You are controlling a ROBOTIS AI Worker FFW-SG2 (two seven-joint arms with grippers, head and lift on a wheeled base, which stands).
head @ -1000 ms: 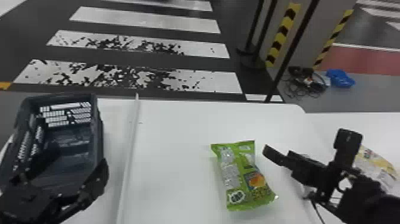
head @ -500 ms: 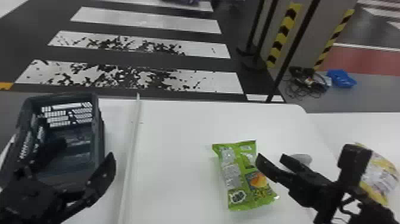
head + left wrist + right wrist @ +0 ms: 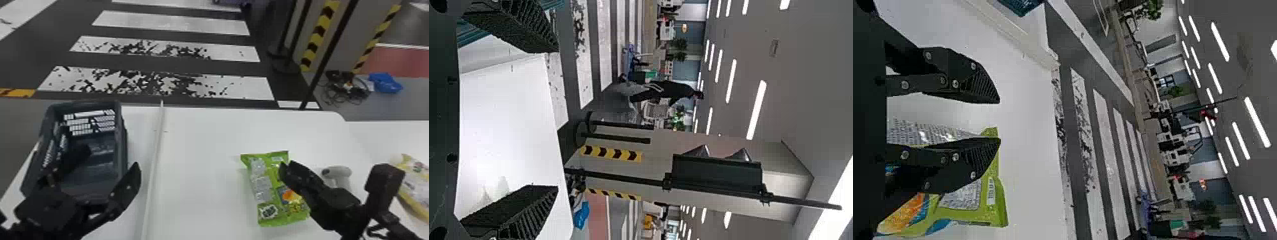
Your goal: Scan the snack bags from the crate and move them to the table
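In the head view my right gripper (image 3: 286, 169) stands open over the right edge of the green snack bag (image 3: 261, 182), which lies on the white table. The right wrist view has my right gripper (image 3: 999, 120) with its fingers apart and the green bag (image 3: 997, 197) below and beside one finger. The dark crate (image 3: 123, 143) stands at the table's left. My left gripper (image 3: 108, 166) is at the crate's near right part, one finger over its inside, the other beyond its right wall. In the left wrist view my left gripper (image 3: 557, 119) is wide open, holding nothing.
A pale handheld scanner (image 3: 338, 171) is just behind the right gripper. A yellow and white bag (image 3: 415, 182) lies at the far right. A raised white strip (image 3: 153, 159) runs along the table between crate and green bag. A dark pole (image 3: 328, 52) rises behind the table.
My right arm has shifted left, bringing its gripper over the green bag's edge and uncovering the scanner and the yellow and white bag. My left gripper has moved to the right and forward.
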